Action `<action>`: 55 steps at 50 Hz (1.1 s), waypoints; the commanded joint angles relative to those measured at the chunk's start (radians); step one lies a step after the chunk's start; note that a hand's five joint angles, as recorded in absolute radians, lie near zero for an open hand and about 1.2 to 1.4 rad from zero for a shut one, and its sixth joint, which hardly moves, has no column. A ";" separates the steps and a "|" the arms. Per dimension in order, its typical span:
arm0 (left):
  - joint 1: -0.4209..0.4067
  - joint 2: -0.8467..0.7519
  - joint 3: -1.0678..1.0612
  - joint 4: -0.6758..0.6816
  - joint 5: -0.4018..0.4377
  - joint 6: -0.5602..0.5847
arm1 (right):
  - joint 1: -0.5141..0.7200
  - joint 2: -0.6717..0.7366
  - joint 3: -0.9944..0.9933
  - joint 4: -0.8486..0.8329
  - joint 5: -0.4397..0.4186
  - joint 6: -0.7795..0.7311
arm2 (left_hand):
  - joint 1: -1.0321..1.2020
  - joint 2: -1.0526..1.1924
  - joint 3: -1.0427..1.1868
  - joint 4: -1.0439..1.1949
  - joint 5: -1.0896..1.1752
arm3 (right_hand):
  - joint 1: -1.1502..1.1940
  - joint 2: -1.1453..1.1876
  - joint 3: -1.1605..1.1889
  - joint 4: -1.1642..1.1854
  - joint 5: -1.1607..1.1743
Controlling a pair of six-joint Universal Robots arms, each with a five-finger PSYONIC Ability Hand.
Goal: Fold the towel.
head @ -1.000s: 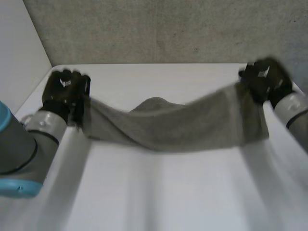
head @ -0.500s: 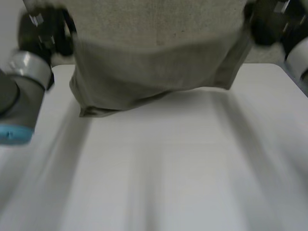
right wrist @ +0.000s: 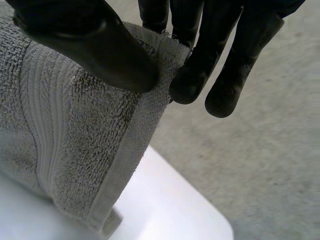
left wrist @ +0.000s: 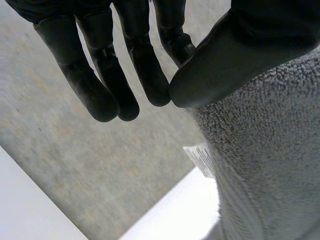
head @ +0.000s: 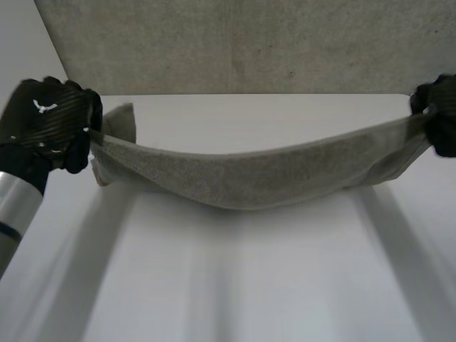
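**Raised from the lower hang, towel now strung between both hands**

Raised from the lower, curtain-like hang of half a second ago to a higher, wide stretch.

Begins at the left hand: clamped on one end of the towel, thumb pressed onto the pile beside the fingers, with a sewn label hanging just under the thumb. Runs from there as a slack band toward the other hand, bellying down midway over the white surface; cannot tell whether the belly touches it. Ends at the right hand, likewise pinching: thumb on the near face beside the ribbed border, fingers behind the hemmed corner.

Soft, limp terry, judged light and not slippery. Sags wherever unsupported and will crease where laid, so best held at the corners on the firmer hem, as now, kept taut enough to lay flat.

Beyond both hands, a grey wall; probably the one thing to mind if swung forward.
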 commanded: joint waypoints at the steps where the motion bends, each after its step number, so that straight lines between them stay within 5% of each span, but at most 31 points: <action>1: 0.004 0.041 -0.039 -0.006 0.001 -0.002 | -0.087 -0.047 -0.021 0.088 -0.078 0.018 | -0.116 -0.129 -0.158 -0.135 -0.318 | 0.051 0.083 0.047 0.053 0.050; 5: 0.002 -0.040 -0.060 -0.002 0.000 0.005 | -0.105 -0.016 0.000 0.089 -0.141 0.015 | -0.116 -0.129 -0.158 -0.135 -0.318 | 0.051 0.083 0.047 0.053 0.050; 15: 0.004 -0.218 -0.042 -0.004 -0.008 0.013 | -0.093 0.185 -0.030 0.099 -0.133 -0.090 | -0.116 -0.129 -0.158 -0.135 -0.318 | 0.051 0.083 0.047 0.053 0.050; 26: 0.004 -0.287 -0.019 0.008 -0.003 0.117 | -0.050 0.315 -0.118 0.089 -0.058 -0.115 | -0.119 -0.132 -0.161 -0.138 -0.321 | 0.051 0.083 0.047 0.053 0.050; 34: -0.013 -0.485 0.280 0.048 -0.037 0.203 | 0.125 0.496 -0.374 0.005 0.115 -0.106 | -0.116 -0.129 -0.158 -0.135 -0.318 | 0.051 0.083 0.047 0.053 0.050; 40: -0.065 -0.482 0.584 0.065 -0.097 0.071 | 0.263 0.499 -0.520 -0.309 0.258 -0.078 | -0.116 -0.129 -0.158 -0.135 -0.318 | 0.051 0.083 0.047 0.053 0.050; 44: -0.055 -0.377 0.684 0.117 -0.106 -0.146 | 0.283 0.392 -0.491 -0.533 0.304 0.038 | -0.116 -0.129 -0.158 -0.135 -0.318 | 0.051 0.083 0.047 0.053 0.050; 49: -0.019 -0.344 0.664 0.116 -0.092 -0.298 | 0.269 0.348 -0.451 -0.479 0.281 0.136 | -0.116 -0.129 -0.158 -0.135 -0.318 | 0.051 0.083 0.047 0.053 0.050; 55: 0.021 -0.344 0.506 0.062 -0.089 -0.286 | 0.264 0.360 -0.399 -0.339 0.215 0.149 | -0.116 -0.129 -0.158 -0.135 -0.318 | 0.051 0.083 0.047 0.053 0.050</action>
